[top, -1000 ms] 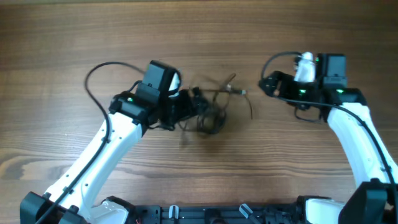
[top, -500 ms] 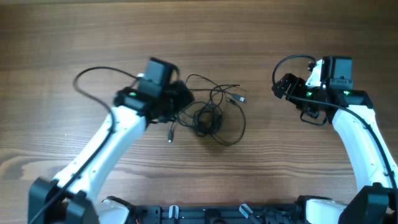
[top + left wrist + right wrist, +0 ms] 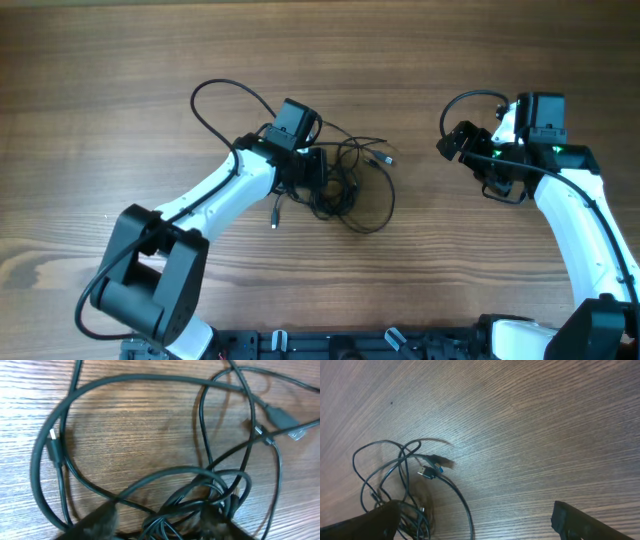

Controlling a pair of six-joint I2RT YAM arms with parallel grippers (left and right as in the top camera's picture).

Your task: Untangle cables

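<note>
Since the earlier frames the left arm (image 3: 215, 195) has swung its wrist rightward, onto the left edge of the cables (image 3: 345, 190). The right arm (image 3: 570, 210) has kept its place, and the cables lie as they did half a second back.

The wooden worktop (image 3: 120, 60) fills the overhead view. The cables sit at picture centre: a tight black clump with loose loops spreading right and downward (all flat on the wood).

The left fingers (image 3: 102, 519) are low over the clump, roughly half apart, straddling its lower strands. No cord is visibly pinched (both tips blurred).

The right fingers (image 3: 365, 525) are at upper right in the overhead view, well apart from the cables. They are spread wide and hold nothing.

A silver-tipped plug (image 3: 387, 158) lies at the loops' right edge, and a second plug (image 3: 273, 222) lies lower left of the clump.
</note>
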